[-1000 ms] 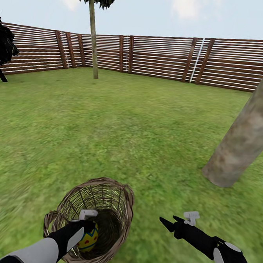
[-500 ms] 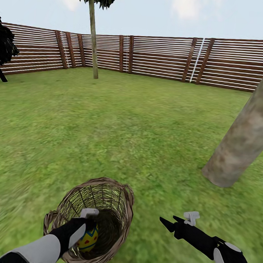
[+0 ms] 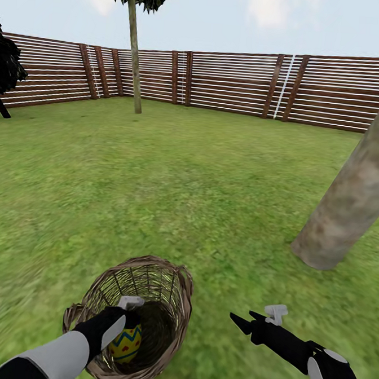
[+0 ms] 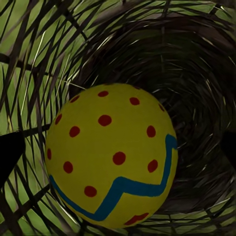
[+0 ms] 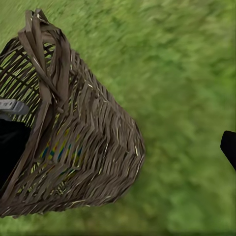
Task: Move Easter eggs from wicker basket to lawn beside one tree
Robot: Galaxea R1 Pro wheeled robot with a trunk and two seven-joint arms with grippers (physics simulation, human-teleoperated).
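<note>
The wicker basket (image 3: 174,282) stands on the lawn (image 3: 184,183) right in front of me. My left gripper (image 3: 128,324) reaches down into it and is open. In the left wrist view its dark fingertips (image 4: 11,152) stand on either side of a yellow Easter egg (image 4: 110,157) with red dots and a blue zigzag, with a gap on both sides. That egg (image 3: 125,343) lies low in the basket. Yellow and blue show through the basket's wall (image 5: 59,152); other eggs are hidden. My right gripper (image 3: 242,319) hovers open over grass, right of the basket.
A thick, pale grey-brown tree (image 3: 346,206) rises from the lawn ahead to the right, a short way from the basket. A thin-trunked tree (image 3: 134,55) and a dark bushy tree (image 3: 4,69) stand far off by the wooden fence (image 3: 236,82). Open grass lies between.
My left gripper has shifted slightly inside the basket, and a little more of the egg shows beside it. The right arm and the view have stayed still.
</note>
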